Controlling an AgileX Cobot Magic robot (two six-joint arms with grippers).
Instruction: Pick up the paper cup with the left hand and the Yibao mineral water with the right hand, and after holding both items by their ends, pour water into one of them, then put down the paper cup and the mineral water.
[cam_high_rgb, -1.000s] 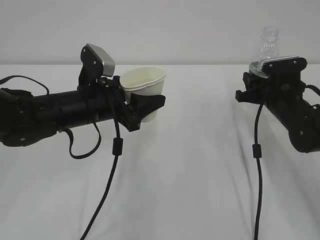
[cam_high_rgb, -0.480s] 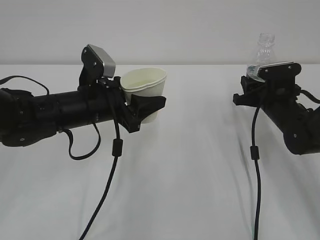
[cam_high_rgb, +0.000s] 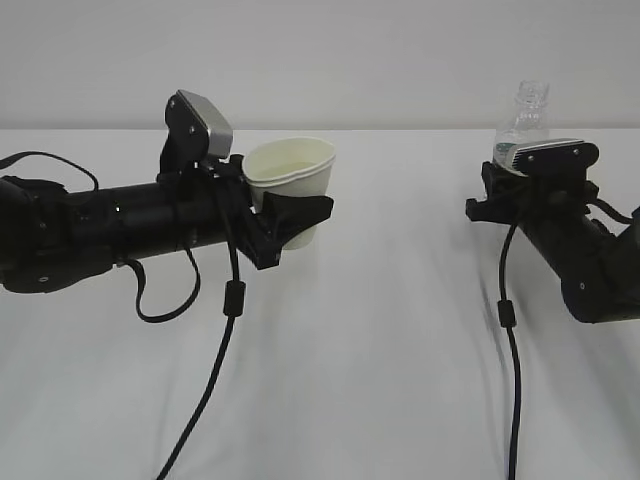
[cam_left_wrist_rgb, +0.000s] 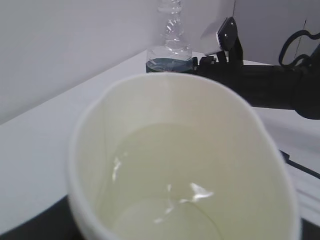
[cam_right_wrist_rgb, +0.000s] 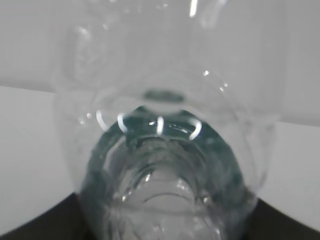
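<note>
The left hand (cam_high_rgb: 285, 215) clamps the cup (cam_high_rgb: 292, 190) across its lower wall, jaws pressed against both sides. The squeeze shows at the rim, which is bent out of round. The cup stands nearly upright and is off the table (cam_high_rgb: 340, 360). A low grip leaves the mouth free, which suits receiving a pour and keeps the jaws out of any spill.

The left wrist view looks at a slant into the cup (cam_left_wrist_rgb: 185, 160). Water already lies in the bottom, with glints on its surface. The pour therefore appears to be done.

The right hand (cam_high_rgb: 527, 180) holds the bottle (cam_high_rgb: 525, 120) at its lower body. The neck and open mouth rise above the gripper's grey panel. The bottle stands nearly upright, so nothing can run out of it. In the right wrist view the bottle (cam_right_wrist_rgb: 165, 165) fills the frame between the dark jaws, confirming the clamp. How much water remains in it cannot be told.

The two hands are well apart, cup on the left and bottle on the right, each over its own side of the table. This spacing suggests the set-down step: each item goes down where its arm can release it without crossing the other.

The squeezed cup holds water, so it should reach the table level and be released gently, or the wall may spring and slosh.
</note>
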